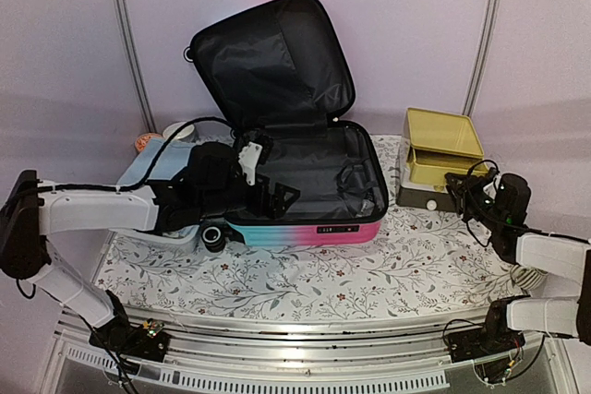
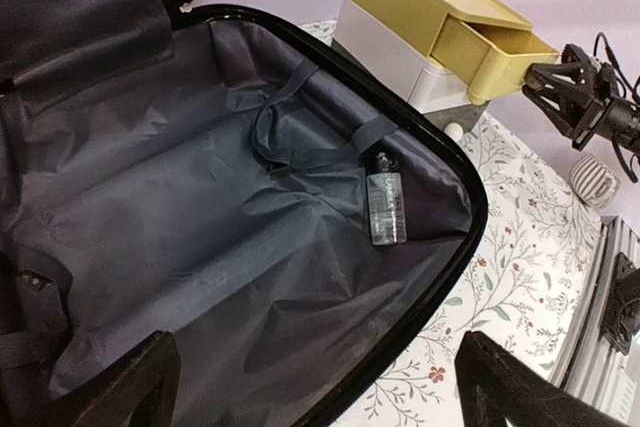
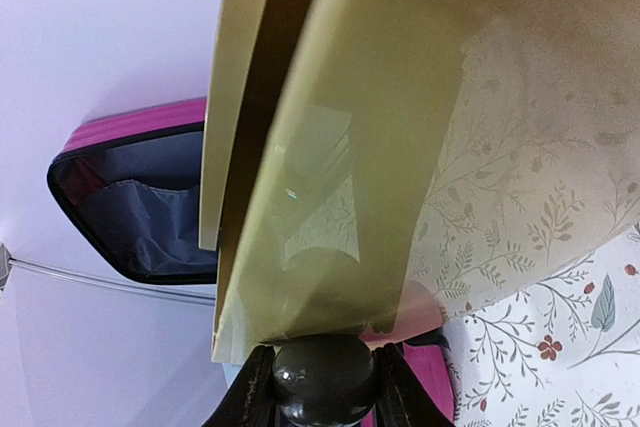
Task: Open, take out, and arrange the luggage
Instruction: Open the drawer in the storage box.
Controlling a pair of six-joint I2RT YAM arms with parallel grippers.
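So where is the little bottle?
In the left wrist view the little bottle lies inside the open luggage, beside a dark strap, near the wall closest to the yellow drawer box.

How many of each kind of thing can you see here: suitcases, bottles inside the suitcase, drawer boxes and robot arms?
Suitcase: 1
Bottle: 1
Drawer box: 1
Robot arms: 2, the left arm and the right arm
Total: 5

Floral-print table (image 1: 305, 279), open luggage (image 1: 305, 228) lying at centre, yellow-topped drawer box (image 1: 443, 131) just right of it, pale blue object (image 1: 138, 168) at left, partly hidden
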